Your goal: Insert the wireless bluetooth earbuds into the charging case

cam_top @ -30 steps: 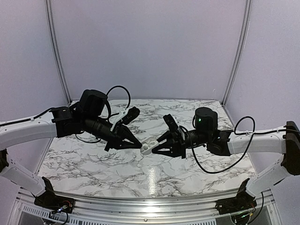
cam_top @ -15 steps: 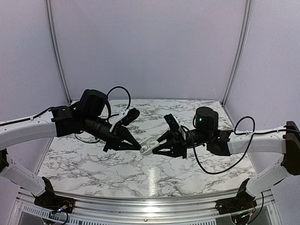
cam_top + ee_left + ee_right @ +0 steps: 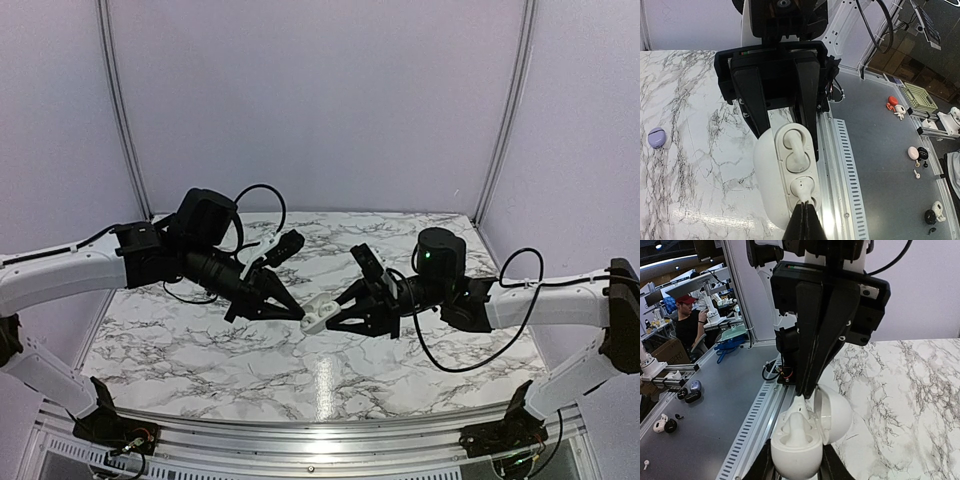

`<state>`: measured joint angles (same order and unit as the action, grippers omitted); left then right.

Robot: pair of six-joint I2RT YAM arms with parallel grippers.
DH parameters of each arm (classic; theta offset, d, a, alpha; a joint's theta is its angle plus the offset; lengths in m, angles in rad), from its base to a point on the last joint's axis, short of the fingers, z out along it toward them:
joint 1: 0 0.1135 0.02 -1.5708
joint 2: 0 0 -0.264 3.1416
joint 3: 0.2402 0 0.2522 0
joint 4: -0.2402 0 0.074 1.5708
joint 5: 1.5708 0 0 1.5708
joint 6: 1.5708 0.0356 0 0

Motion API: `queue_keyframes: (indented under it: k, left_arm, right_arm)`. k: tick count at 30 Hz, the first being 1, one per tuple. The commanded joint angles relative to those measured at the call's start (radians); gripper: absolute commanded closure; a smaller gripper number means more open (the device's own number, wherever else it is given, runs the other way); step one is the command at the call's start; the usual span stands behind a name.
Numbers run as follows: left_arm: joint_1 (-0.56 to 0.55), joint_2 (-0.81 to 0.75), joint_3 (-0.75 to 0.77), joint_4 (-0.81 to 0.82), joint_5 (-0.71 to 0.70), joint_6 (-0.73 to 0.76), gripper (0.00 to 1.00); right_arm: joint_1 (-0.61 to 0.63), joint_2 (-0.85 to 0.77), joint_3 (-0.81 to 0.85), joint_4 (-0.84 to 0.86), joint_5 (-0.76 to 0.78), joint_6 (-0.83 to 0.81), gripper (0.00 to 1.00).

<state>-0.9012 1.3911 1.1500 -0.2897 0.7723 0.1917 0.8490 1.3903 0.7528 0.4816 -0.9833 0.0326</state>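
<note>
My right gripper [image 3: 796, 467] is shut on an open white charging case [image 3: 796, 446], held above the table's middle; the case also shows in the top view [image 3: 317, 317] and in the left wrist view [image 3: 782, 175]. Its lid [image 3: 836, 412] hangs open to the back. One white earbud [image 3: 794, 148] sits in the case's far slot. My left gripper [image 3: 803, 217] is shut on a second white earbud [image 3: 804, 189], pinching its stem, with the bud's head resting in the near slot. In the top view the left gripper [image 3: 298, 314] meets the right gripper [image 3: 335, 320] at the case.
A small lilac charging case lies on the marble table [image 3: 685, 100] at the left of the left wrist view. The table's metal front rail [image 3: 842, 165] runs beside the case. Beyond the table lie a floor and workbenches with other gear.
The left arm has barely moved, keeping its fingertips at the case. The right arm and the case have barely moved.
</note>
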Motion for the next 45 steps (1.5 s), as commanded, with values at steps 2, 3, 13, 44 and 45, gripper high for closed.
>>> queue_keyframes:
  k: [2, 3, 13, 44, 45]
  left_arm:
    - [-0.026, 0.050, 0.041, -0.055, -0.089, 0.013, 1.00]
    - [-0.037, 0.056, 0.046, -0.066, -0.105, 0.022, 1.00]
    - [-0.065, 0.081, 0.069, -0.088, -0.216, 0.034, 1.00]
    - [-0.013, -0.100, 0.001, -0.046, -0.248, 0.065, 0.42]
    - [-0.018, -0.095, -0.002, -0.034, -0.251, 0.063, 0.43]
  right_arm:
    - [0.020, 0.002, 0.048, 0.031, -0.035, -0.009, 1.00]
    - [0.021, 0.002, 0.050, 0.030, -0.034, -0.009, 1.00]
    - [0.020, 0.004, 0.050, 0.029, -0.022, -0.003, 1.00]
    - [0.013, 0.019, 0.034, 0.050, 0.026, 0.024, 1.00]
    - [0.011, 0.022, 0.033, 0.056, 0.027, 0.031, 1.00]
